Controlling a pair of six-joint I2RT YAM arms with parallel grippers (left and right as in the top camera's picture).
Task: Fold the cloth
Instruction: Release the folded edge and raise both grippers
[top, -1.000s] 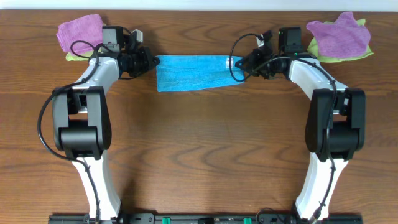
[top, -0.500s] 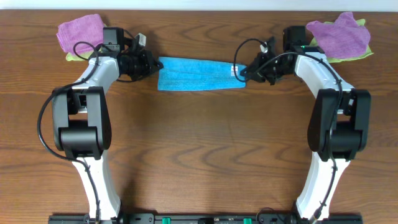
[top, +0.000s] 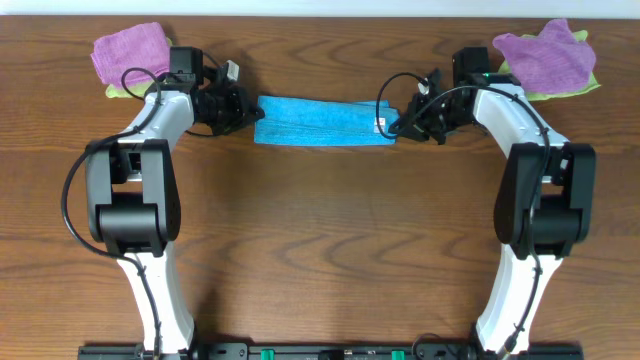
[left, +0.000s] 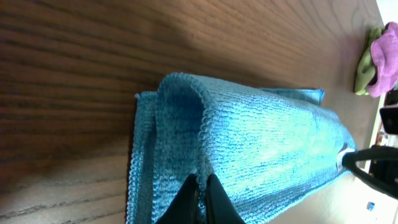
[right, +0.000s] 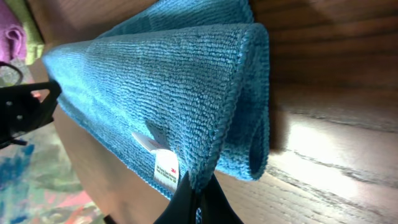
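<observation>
Cloth: the cloth (top: 322, 122) lies doubled into a strip on the worktop (top: 320, 240), spanning between both grippers.
Left gripper: the left gripper (top: 248, 110) is pinching the cloth's hemmed edge at its tips.
Right gripper: the right gripper (top: 396, 124) is pinching the opposite end, with the white tag (right: 163, 169) just beside its tips.
Purple cloths (top: 130, 50): one lies behind the left gripper, another (top: 545, 55) behind the right gripper.
</observation>
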